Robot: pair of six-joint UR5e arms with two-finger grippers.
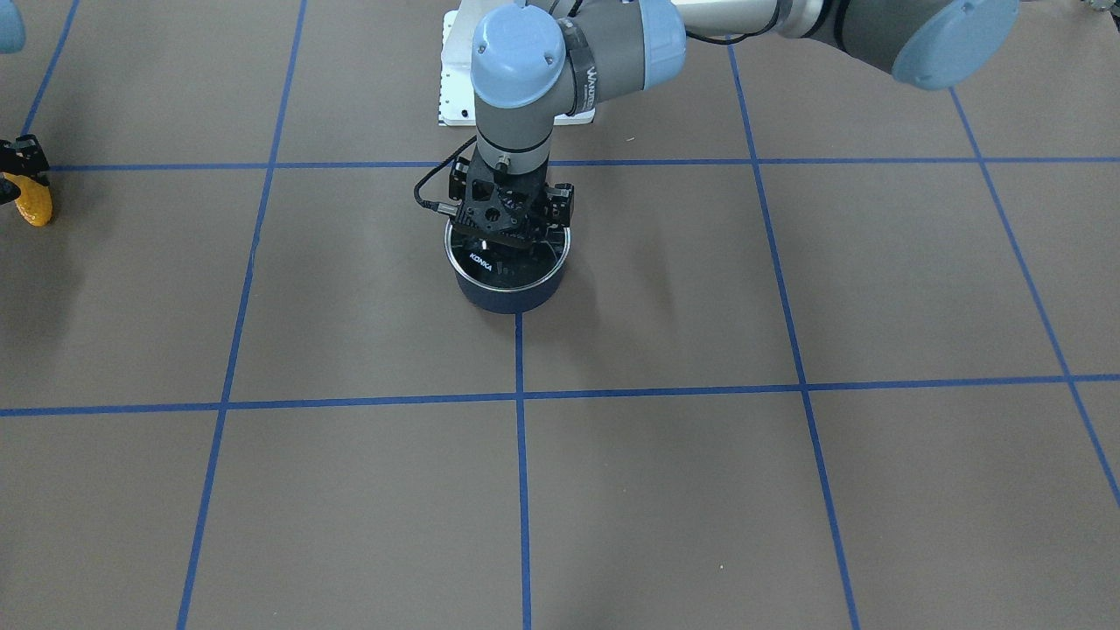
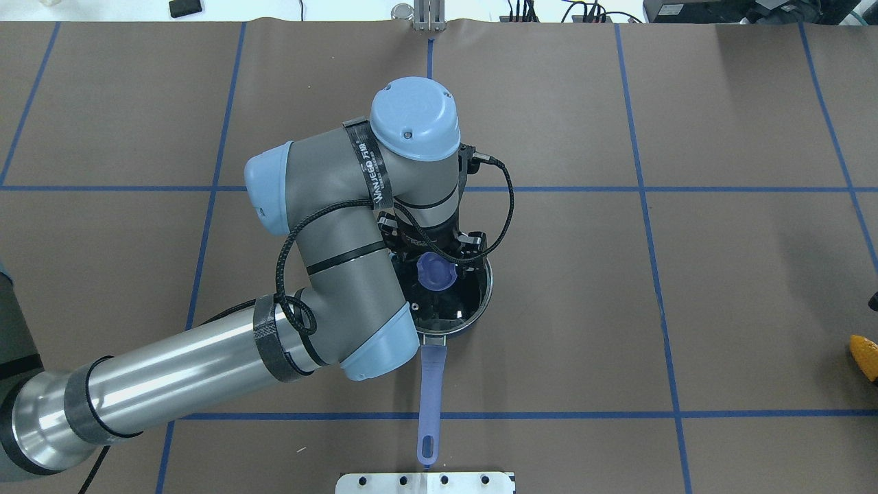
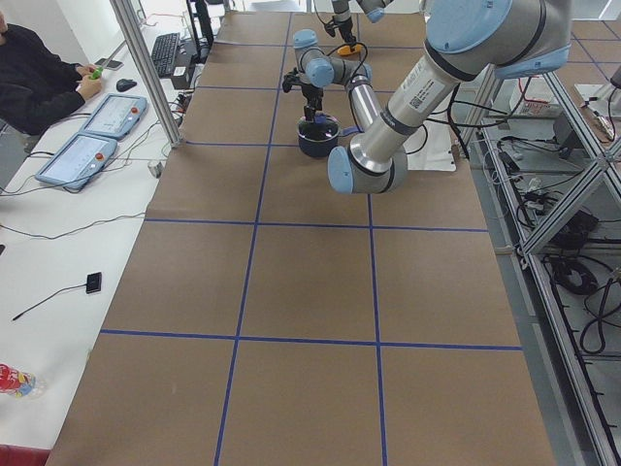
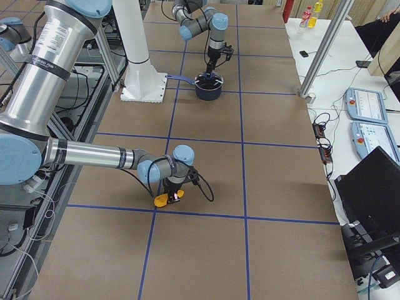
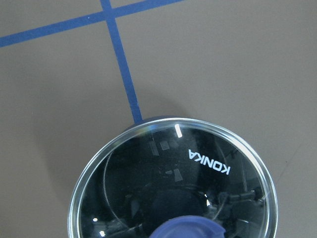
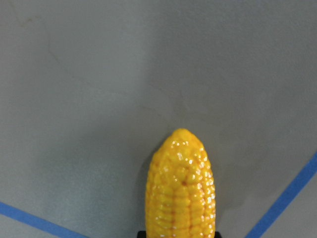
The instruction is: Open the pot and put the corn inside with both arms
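Observation:
The pot (image 2: 480,302) stands mid-table, its purple-blue handle (image 2: 431,391) pointing toward the robot. The glass KONKA lid (image 5: 173,183) lies on it. My left gripper (image 1: 512,229) hangs straight over the lid at its purple knob (image 2: 437,272). It is open and does not hold the knob yet. The corn (image 6: 180,187) lies at the table's right end, also seen in the front view (image 1: 35,203) and the right-side view (image 4: 161,200). My right gripper (image 1: 19,171) is right over the corn. It has closed on it.
Brown table cover with blue tape grid lines (image 1: 521,394). The white mounting base (image 2: 425,482) sits just behind the pot handle's end. Operators' desks with teach pendants (image 3: 97,136) run along the far side.

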